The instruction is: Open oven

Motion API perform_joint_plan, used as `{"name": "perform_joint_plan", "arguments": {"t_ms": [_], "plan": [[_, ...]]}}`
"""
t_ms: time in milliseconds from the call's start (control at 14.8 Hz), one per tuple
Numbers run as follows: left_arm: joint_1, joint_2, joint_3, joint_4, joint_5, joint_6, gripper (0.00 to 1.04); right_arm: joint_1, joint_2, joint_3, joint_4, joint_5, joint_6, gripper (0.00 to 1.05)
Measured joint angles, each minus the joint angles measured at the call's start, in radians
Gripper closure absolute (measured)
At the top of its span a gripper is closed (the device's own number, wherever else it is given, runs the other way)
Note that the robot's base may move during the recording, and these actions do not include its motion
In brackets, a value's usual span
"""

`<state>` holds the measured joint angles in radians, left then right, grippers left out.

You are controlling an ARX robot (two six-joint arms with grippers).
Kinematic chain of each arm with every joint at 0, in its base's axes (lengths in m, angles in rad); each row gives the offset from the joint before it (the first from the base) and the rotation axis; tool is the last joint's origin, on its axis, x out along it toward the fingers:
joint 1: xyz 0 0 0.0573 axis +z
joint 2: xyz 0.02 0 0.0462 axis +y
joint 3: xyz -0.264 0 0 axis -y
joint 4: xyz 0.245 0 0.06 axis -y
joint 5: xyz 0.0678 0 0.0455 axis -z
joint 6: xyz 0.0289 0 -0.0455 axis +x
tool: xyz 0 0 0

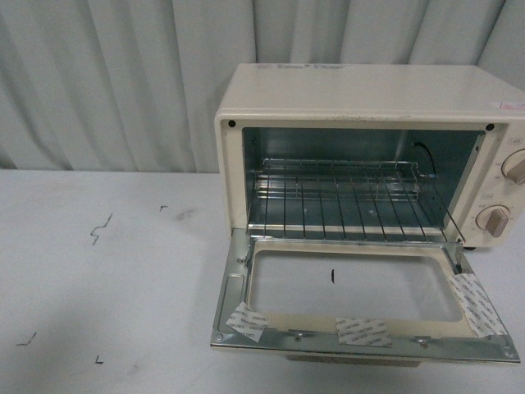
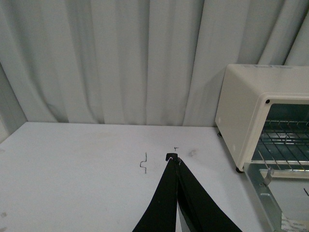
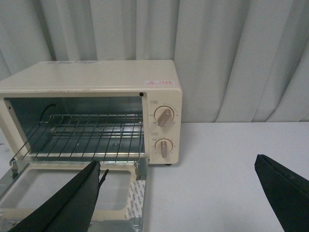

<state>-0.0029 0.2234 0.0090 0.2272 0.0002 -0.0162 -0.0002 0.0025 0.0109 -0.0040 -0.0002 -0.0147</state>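
The cream-white oven (image 1: 369, 94) stands at the right of the white table, its glass door (image 1: 361, 287) dropped flat towards me. The wire rack (image 1: 344, 197) shows inside, and two pinkish knobs (image 1: 495, 220) sit on its right panel. No arm shows in the front view. In the left wrist view my left gripper (image 2: 172, 157) is shut and empty over the bare table, left of the oven (image 2: 251, 106). In the right wrist view my right gripper (image 3: 178, 169) is wide open and empty, in front of the oven (image 3: 96, 79), one finger (image 3: 72, 203) over the door (image 3: 72, 193).
A pleated grey-white curtain (image 1: 107, 74) hangs behind the table. Small dark marks (image 1: 100, 230) lie on the table top left of the oven. White tape patches (image 1: 361, 331) stick to the door's inner edge.
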Motion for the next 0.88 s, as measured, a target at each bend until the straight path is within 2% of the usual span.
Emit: {"name": "perform_joint_plan", "arguments": {"t_ms": [405,472,810,877], "plan": [[0.000,-0.066,0.000,-0.076,0.000,0.000,1.03,0.000,0.000,0.000,0.000,0.000,0.000,0.06],[0.000,-0.156,0.001,-0.216,0.003,0.000,1.03,0.000,0.000,0.000,0.000,0.001,0.000,0.06],[0.001,-0.217,0.001,-0.230,0.000,0.001,1.03,0.000,0.000,0.000,0.000,0.000,0.000,0.06],[0.001,-0.217,0.001,-0.231,-0.001,0.000,0.97,0.000,0.000,0.000,0.000,0.000,0.000,0.06]]}}
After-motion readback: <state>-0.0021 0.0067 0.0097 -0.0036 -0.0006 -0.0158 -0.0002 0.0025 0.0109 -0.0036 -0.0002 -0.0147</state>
